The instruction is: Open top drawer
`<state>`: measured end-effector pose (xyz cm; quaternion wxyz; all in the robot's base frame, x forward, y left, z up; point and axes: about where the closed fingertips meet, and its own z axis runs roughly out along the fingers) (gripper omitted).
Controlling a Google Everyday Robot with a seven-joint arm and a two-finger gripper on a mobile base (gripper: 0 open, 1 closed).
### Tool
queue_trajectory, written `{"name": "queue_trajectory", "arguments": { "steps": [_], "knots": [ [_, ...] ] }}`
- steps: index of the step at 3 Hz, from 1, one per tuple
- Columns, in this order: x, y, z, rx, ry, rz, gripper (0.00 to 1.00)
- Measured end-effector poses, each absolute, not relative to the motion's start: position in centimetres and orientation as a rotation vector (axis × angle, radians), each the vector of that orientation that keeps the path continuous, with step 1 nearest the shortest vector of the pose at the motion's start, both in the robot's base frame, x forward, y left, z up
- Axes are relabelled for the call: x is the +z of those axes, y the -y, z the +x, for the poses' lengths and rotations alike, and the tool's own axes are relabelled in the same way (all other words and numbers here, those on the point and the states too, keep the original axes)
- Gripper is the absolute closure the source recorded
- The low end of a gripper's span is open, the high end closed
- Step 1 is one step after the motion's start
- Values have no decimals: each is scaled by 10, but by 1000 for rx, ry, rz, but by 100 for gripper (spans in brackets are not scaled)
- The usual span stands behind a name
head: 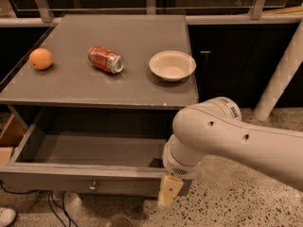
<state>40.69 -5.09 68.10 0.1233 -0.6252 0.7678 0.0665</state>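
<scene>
The top drawer is pulled out from under the grey table top, and its grey inside floor shows. Its flat grey front faces me with a small round metal knob at the centre. My gripper hangs at the right end of the drawer front, right of the knob and apart from it. Only its beige tip shows below the big white arm, which hides the drawer's right end.
On the table top lie an orange at the left, a red soda can on its side, and a white bowl. Cables lie on the speckled floor below. A white post stands at the right.
</scene>
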Motion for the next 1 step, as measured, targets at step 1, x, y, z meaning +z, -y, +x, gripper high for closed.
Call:
{"name": "queue_trajectory", "arguments": {
  "steps": [1],
  "knots": [
    [681,51,407,194,-2240,-1823,0]
  ]
}}
